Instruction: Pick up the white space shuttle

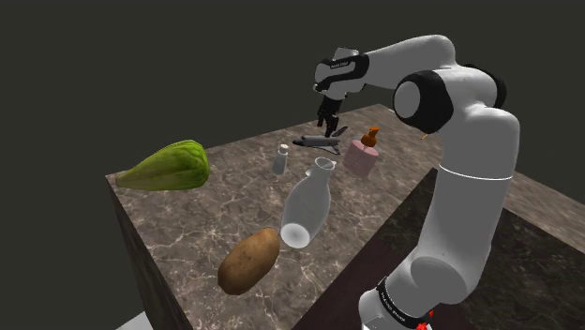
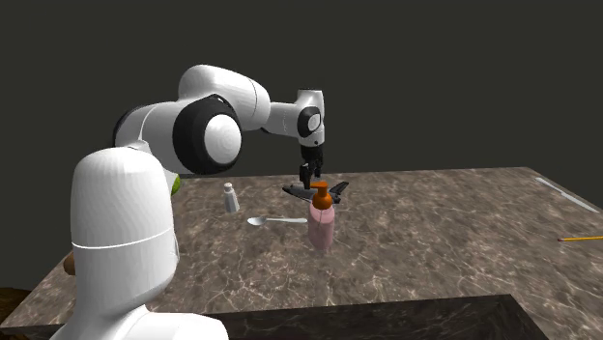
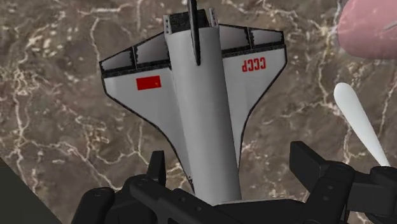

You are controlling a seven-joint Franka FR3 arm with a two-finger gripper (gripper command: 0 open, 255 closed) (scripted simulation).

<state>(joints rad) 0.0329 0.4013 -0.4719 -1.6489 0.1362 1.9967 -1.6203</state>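
- table top (image 1: 187, 239): brown stone-like slab, pale veining, smooth, faint sheen.
- space shuttle (image 3: 197, 114): smooth matt grey-white skin, dark edge trim; material not identifiable.
- gripper (image 3: 229, 156): matt black, plastic-like.
- arm (image 1: 473, 141): glossy white shells.
- clear bottle (image 1: 309, 202): glass-like, shiny.
- potato (image 1: 249, 261): brown skin, dull, slightly rough.
- pink bottle (image 2: 322, 228): smooth, soft sheen.
- lettuce (image 1: 173, 167): green, ridged leaf surface, matt.

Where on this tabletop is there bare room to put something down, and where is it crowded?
Bare: the wide stretch of tabletop between the pink pump bottle and the thin orange stick; also between lettuce and potato. Crowded around the space shuttle: shaker, spoon, pink pump bottle, gripper.
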